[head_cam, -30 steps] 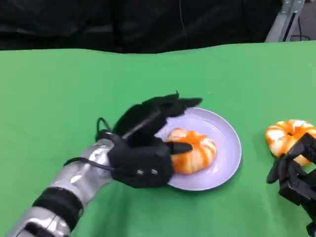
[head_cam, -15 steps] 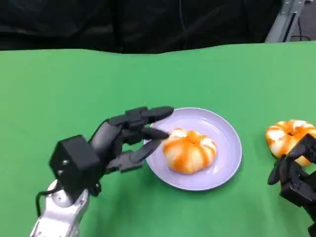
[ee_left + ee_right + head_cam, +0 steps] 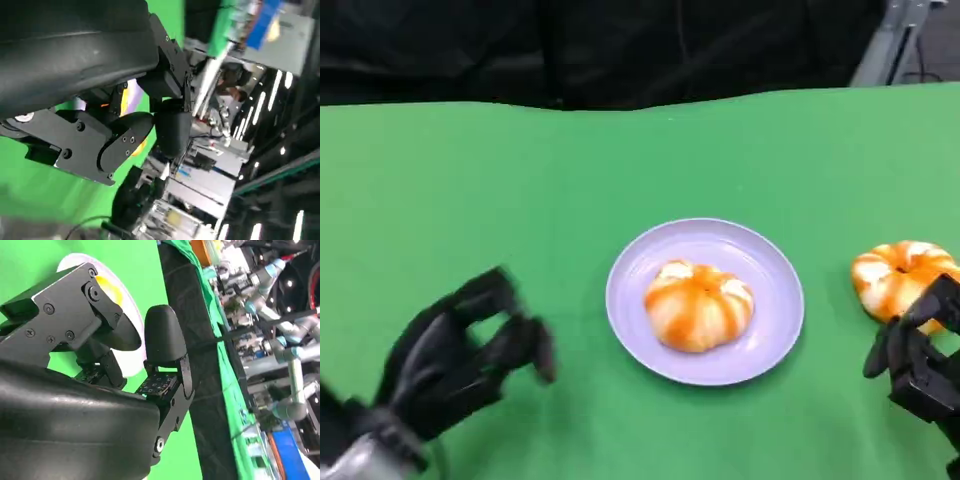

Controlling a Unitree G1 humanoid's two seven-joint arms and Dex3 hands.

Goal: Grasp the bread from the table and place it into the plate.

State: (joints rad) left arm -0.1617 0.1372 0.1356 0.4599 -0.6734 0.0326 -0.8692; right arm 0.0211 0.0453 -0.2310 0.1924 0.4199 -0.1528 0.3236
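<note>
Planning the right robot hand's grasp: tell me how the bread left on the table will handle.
The bread on the table looks puffy, so probably light and squashable. Its domed top could slip from a shallow pinch. It sits flat, so rolling seems unlikely. The right robot hand is close beside it.

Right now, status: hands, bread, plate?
Left hand empty, off the plate. Right hand idle beside second bread. Bread sits in plate. Nothing in the way.

Left hand (image 3: pixel 460 365) let go of bread (image 3: pixel 699 305), pulled off plate (image 3: pixel 775 265) to lower left of frame, fingers closing.
</note>
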